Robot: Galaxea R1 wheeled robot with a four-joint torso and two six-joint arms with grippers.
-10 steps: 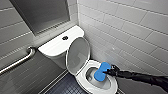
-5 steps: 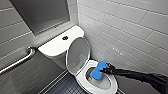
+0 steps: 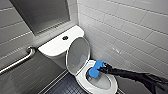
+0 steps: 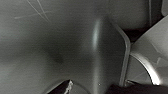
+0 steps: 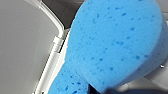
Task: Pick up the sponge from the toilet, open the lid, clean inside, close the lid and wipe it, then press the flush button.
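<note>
My right jaws clenched the sponge [image 3: 96,69]; it had edged slightly toward the lid [image 3: 78,55] inside the toilet [image 3: 81,78]. I judged scrubbing underway.

Can't tell what that smeary grey surface [image 4: 62,50] in the left wrist view even is. Losing the toilet [image 3: 113,82] front off the head view's bottom edge, grab bar [image 3: 18,61] cropped at left. Sponge [image 5: 112,45] chopped off by the right wrist view's edges too.
</note>
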